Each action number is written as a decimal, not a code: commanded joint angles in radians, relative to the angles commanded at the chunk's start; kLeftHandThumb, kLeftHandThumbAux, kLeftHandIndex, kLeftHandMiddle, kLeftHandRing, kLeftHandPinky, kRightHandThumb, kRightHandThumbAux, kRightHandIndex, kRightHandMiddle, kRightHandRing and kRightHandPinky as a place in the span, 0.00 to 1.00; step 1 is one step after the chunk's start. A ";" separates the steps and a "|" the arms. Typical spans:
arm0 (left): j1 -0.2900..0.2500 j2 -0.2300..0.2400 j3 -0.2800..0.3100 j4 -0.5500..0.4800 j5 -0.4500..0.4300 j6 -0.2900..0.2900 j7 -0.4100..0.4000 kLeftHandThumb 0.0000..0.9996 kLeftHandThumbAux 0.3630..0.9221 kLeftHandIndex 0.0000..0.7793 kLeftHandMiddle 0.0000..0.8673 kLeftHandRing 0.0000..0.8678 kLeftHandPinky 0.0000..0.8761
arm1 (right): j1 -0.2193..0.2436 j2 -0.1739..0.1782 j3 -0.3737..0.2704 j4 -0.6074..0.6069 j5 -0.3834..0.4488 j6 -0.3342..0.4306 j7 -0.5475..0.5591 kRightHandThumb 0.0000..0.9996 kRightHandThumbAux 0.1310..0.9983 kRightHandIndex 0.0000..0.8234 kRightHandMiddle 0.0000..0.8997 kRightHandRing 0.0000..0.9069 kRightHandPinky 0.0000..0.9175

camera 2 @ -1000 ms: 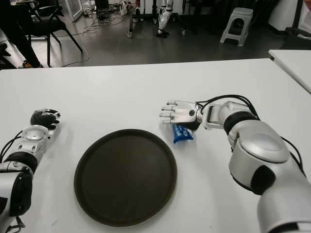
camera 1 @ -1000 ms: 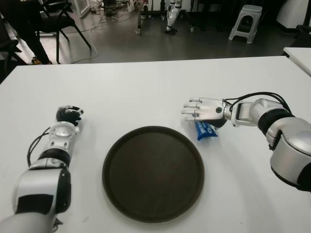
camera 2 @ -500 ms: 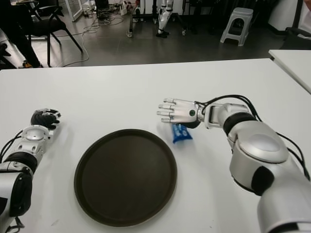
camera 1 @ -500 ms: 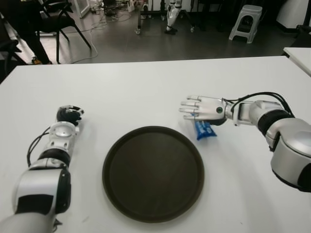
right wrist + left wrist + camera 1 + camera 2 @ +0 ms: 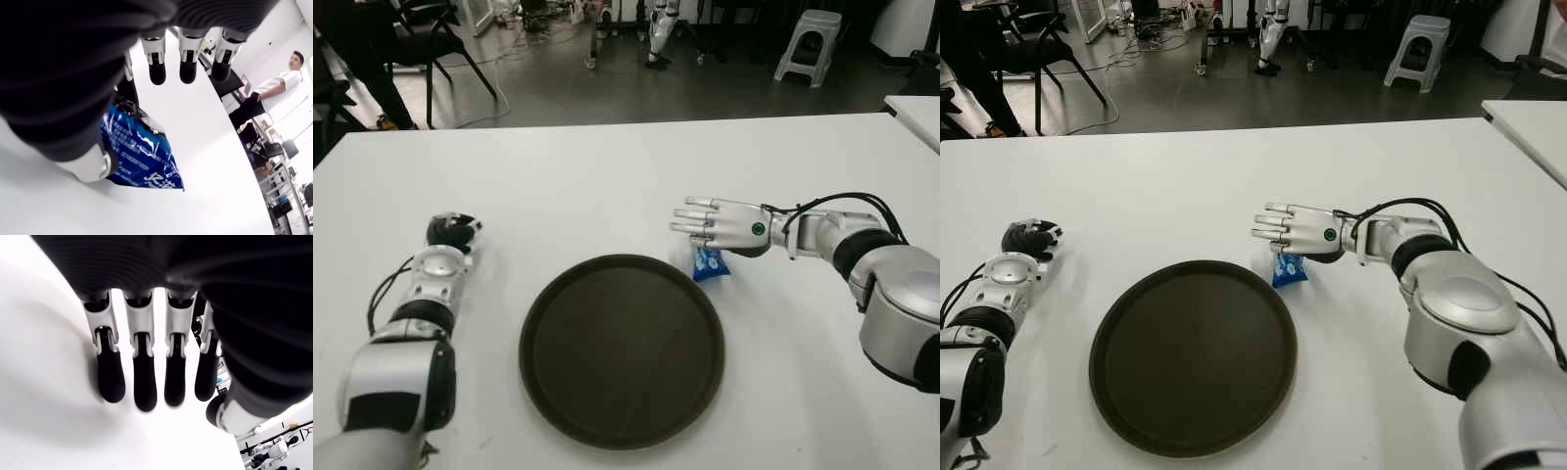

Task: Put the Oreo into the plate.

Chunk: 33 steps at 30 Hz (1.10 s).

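The Oreo pack, a small blue packet, hangs tilted just off the dark round plate's upper right rim. My right hand is directly over it. In the right wrist view the thumb presses the Oreo pack from one side and a curled finger shows behind it, while the other fingers stay stretched out. The pack's lower end is close to the white table; I cannot tell whether it touches. My left hand shows far left of the plate, fingers relaxed, holding nothing.
Beyond the table's far edge are a dark floor, black chairs and a pale stool. A second white table begins at the right. A person stands in the background of the right wrist view.
My right hand has moved left toward the plate. The Oreo pack went with it and is still hanging tilted, now near the rim. The left hand stayed still.
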 joint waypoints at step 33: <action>0.001 -0.002 0.006 -0.002 -0.007 -0.004 -0.004 0.69 0.64 0.53 0.39 0.42 0.39 | -0.002 -0.005 0.009 0.001 0.001 0.022 -0.052 0.71 0.67 0.51 0.04 0.03 0.03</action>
